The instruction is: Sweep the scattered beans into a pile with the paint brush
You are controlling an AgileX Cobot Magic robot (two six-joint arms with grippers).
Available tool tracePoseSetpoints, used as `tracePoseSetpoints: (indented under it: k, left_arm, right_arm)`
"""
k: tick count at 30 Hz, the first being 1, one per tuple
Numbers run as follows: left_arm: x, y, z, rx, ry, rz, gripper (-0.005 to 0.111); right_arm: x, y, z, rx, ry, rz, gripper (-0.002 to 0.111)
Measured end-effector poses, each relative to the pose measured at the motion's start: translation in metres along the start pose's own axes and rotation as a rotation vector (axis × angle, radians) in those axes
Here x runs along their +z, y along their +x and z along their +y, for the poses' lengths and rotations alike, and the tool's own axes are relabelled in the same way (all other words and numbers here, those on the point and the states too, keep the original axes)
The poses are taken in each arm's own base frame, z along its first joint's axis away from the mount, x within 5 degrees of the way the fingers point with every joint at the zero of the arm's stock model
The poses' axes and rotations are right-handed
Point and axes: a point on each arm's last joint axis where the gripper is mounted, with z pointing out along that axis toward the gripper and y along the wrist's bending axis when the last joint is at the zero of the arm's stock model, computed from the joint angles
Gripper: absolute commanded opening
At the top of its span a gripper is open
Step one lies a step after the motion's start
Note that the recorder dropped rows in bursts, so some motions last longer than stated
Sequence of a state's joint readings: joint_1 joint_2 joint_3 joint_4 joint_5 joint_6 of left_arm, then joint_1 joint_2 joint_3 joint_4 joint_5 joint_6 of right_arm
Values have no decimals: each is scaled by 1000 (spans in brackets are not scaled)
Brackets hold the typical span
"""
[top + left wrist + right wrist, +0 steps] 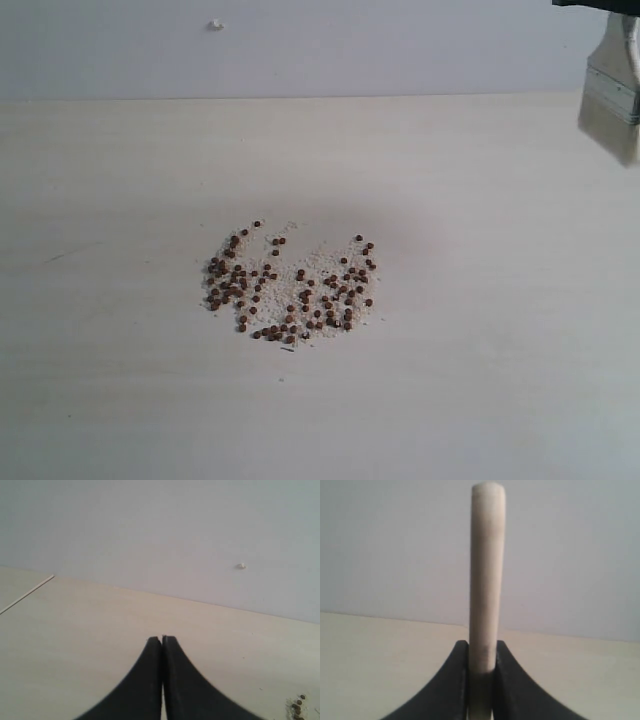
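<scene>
Right wrist view: right gripper (482,652) jaws clamped on the paint brush (486,555) handle.
Left gripper (162,639) jaws pressed together, holding nothing. Exterior view: bristles hang at upper right, apparently raised off the table (480,400). The beans (290,285) lie loosely spread among pale crumbs at frame centre, well apart from the brush. Likely step: approach before a stroke. Next move calls for bristles set down outside the spread, then drawn inward.
</scene>
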State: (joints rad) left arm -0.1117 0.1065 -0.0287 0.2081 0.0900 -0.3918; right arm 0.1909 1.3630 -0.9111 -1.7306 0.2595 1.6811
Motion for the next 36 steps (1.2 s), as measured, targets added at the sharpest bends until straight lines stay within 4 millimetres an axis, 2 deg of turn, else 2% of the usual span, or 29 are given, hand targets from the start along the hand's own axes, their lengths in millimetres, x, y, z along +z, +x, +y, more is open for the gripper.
tracePoseSetpoints:
  k: [2,4,7,9,13,16,18,21,25,31,36]
  left_arm:
    - [0,0,0,0,0,0,0]
    - [0,0,0,0,0,0,0]
    - [0,0,0,0,0,0,0]
    - [0,0,0,0,0,0,0]
    - [0,0,0,0,0,0,0]
    - [0,0,0,0,0,0,0]
    - [0,0,0,0,0,0,0]
    - [0,0,0,0,0,0,0]
    - [0,0,0,0,0,0,0]
    - [0,0,0,0,0,0,0]
    - [0,0,0,0,0,0,0]
  right_arm:
    - [0,4,-2,8,25,8,0]
    - [0,6,6,-4,-73,22,0]
    - [-9,7,41,-153,-477,16,0]
    - [-16,5,58,-166,-682,-46,0]
    - [-13,9,78,-100,-909,-116,0]
    - [-13,30,93,-12,-1124,-159,0]
    - [-16,56,103,88,-1281,-204,0]
    - [-11,77,109,183,-1265,-172,0]
    - [-5,94,123,280,-1241,-121,0]
    - [-9,104,167,461,-1202,-98,0]
    - [-17,114,203,618,-1054,-124,0]
